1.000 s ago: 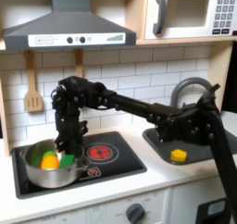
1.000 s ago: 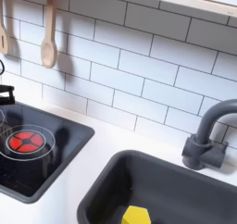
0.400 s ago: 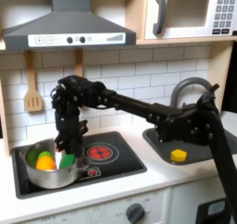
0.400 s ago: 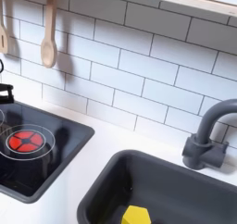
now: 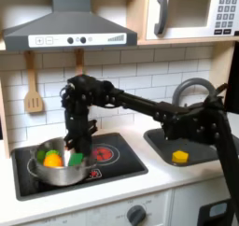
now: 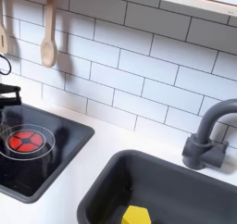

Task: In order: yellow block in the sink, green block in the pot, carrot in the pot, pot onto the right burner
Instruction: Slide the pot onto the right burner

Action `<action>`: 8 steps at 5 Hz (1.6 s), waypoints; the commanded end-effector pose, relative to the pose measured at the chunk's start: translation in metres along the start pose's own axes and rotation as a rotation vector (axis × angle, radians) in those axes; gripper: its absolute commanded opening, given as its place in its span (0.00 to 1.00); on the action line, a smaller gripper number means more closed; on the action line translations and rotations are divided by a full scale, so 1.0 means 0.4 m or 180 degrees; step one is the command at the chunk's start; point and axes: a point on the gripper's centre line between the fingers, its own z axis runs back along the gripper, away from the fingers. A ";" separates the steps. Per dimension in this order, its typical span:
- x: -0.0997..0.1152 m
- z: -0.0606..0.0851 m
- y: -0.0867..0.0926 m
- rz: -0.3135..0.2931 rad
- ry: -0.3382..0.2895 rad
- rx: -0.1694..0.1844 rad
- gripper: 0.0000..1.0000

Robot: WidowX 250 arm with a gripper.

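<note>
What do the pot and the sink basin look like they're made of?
The pot looks like polished metal: its silver wall shines with bright highlights in the first exterior view. The sink appears to be moulded plastic with a matte dark grey finish: rounded corners and only soft, dull reflections in the second exterior view. That is likely but not certain from looks alone.

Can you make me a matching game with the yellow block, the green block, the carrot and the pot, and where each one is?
Things:
1. yellow block
2. green block
3. carrot
4. pot

Places:
A. on the stove's left side in the first exterior view
B. in the sink
C. in the pot, right of the orange thing
D. in the pot, left of the green thing

Pairs: 1-B, 2-C, 3-D, 4-A
</note>
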 end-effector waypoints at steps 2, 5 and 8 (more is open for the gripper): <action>-0.054 -0.012 -0.082 -0.0253 0.0004 -0.0008 0.00; -0.045 -0.007 -0.127 -0.0378 -0.0067 -0.0054 0.00; -0.068 -0.017 -0.179 -0.0532 -0.0084 -0.0095 0.00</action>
